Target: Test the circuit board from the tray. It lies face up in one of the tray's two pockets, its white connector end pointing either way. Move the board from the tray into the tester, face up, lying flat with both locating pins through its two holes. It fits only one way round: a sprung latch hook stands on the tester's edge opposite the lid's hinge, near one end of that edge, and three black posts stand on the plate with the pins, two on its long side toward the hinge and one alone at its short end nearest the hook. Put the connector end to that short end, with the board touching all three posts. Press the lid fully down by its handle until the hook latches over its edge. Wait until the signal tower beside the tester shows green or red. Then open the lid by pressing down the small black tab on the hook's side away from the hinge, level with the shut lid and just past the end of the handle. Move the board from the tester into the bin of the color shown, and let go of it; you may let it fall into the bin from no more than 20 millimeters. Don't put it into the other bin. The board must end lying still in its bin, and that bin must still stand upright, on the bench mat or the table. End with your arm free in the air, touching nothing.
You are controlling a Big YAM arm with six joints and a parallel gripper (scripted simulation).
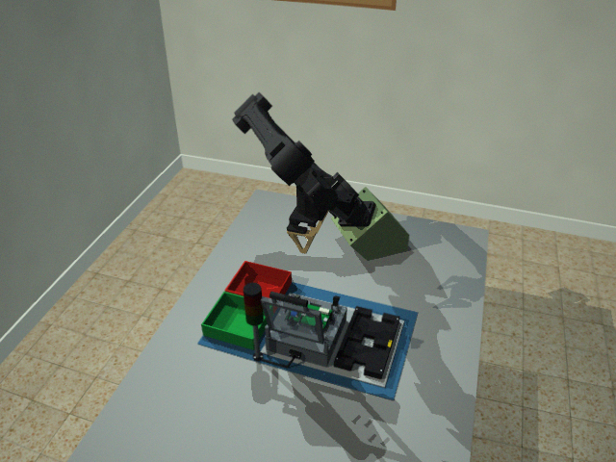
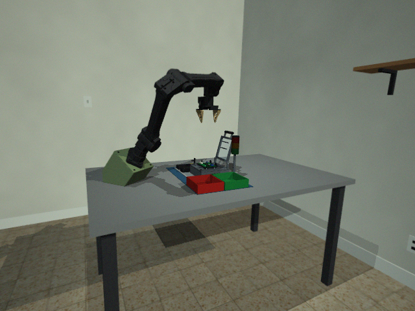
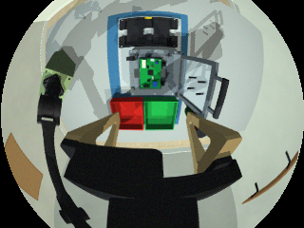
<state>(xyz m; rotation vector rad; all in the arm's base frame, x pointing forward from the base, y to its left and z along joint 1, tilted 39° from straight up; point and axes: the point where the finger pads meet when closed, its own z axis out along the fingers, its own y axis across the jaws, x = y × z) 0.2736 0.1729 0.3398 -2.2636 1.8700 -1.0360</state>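
Note:
The green circuit board lies face up on the tester's plate, also seen in the exterior view. The tester's lid stands open, with its handle at the free edge. The signal tower beside the tester shows no lit lamp that I can tell. The black tray is empty. The red bin and the green bin are empty. My gripper is open and empty, high in the air above the tester and bins.
The tester, tray and bins stand on a blue mat on the grey table. My arm's green base sits at the table's far side. A wooden shelf hangs on the wall, well away.

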